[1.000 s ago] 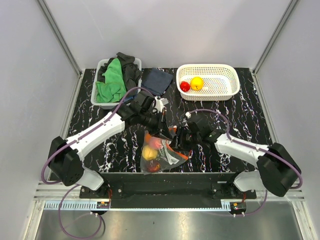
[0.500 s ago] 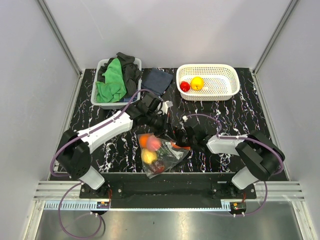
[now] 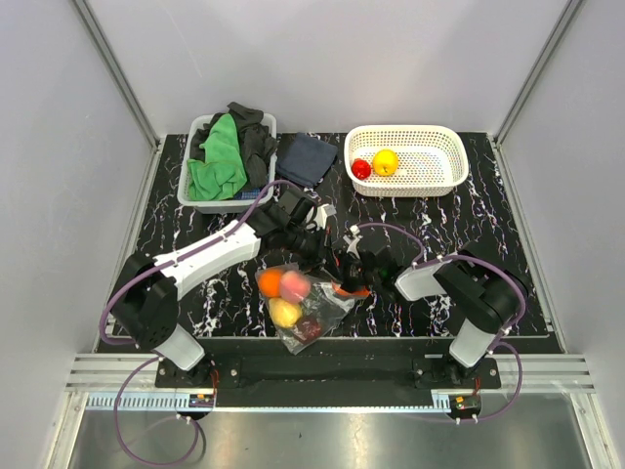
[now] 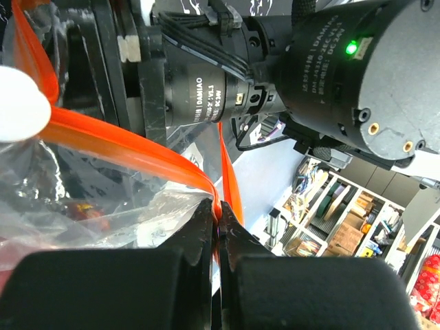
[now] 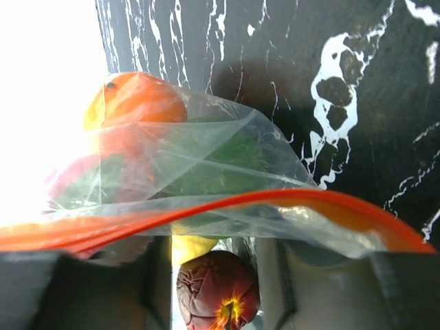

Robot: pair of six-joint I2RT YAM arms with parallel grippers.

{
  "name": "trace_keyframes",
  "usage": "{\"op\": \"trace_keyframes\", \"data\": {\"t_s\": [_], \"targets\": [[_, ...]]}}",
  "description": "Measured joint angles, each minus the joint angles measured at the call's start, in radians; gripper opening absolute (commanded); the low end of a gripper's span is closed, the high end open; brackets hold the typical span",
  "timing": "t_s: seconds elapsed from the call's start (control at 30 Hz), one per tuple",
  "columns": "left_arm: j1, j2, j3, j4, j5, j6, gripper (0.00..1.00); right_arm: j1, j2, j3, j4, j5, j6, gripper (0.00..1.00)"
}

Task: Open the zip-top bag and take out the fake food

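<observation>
Zip-top bag (image 3: 305, 305) of fake food (image 3: 283, 285) lies on the desk (image 3: 488, 234) short of the white basket (image 3: 430, 181), zip strip (image 4: 124, 148) toward the basket. Left fingers (image 4: 199, 240) pinch the strip; right fingers (image 5: 82, 289) parted beside it.

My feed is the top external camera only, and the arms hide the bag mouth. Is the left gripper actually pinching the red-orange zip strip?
Observer: Yes. The left wrist view shows the left gripper shut on the red-orange zip strip of the crinkly clear plastic zip-top bag.
Operator: And the right gripper?
Observer: Its jaws stand apart; the strip runs across at its fingertips, not pinched.
Operator: What's nearest it?
Observer: A wrinkled dark red fake fruit, seen in the gap between them.
</observation>
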Motion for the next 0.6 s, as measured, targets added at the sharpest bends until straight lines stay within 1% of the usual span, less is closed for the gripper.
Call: {"op": "trace_keyframes", "data": {"t_s": [0.03, 0.07, 0.1, 0.13, 0.17, 0.23, 0.33, 0.5, 0.6], "targets": [[0.0, 0.0, 0.0, 0.0, 0.0, 0.0, 0.0, 0.0, 0.0, 0.0, -0.002, -0.003, 0.003, 0.19], [-0.001, 0.0, 0.0, 0.002, 0.0, 0.0, 0.0, 0.0, 0.0, 0.0, -0.005, -0.005, 0.003, 0.13], [-0.002, 0.0, 0.0, 0.003, 0.0, 0.0, 0.0, 0.0, -0.003, 0.0, -0.011, -0.007, 0.001, 0.1], [-0.002, -0.001, 0.0, 0.003, 0.0, 0.0, 0.0, 0.0, -0.013, 0.0, -0.024, -0.006, -0.003, 0.05], [-0.002, -0.002, 0.0, 0.004, 0.0, 0.001, 0.0, 0.0, -0.025, -0.002, -0.039, -0.004, -0.008, 0.03], [-0.002, -0.004, 0.0, 0.005, 0.0, 0.004, 0.0, 0.0, -0.074, -0.011, -0.098, 0.005, -0.026, 0.0], [-0.002, -0.012, 0.0, 0.007, -0.002, 0.011, 0.0, 0.0, -0.187, -0.025, -0.222, 0.02, -0.063, 0.0], [0.005, -0.035, 0.0, 0.007, -0.011, 0.031, 0.0, 0.0, -0.418, -0.027, -0.463, 0.058, -0.13, 0.0], [0.016, -0.046, 0.0, 0.007, -0.011, 0.047, 0.0, -0.001, -0.584, -0.027, -0.629, 0.091, -0.152, 0.0]]}}
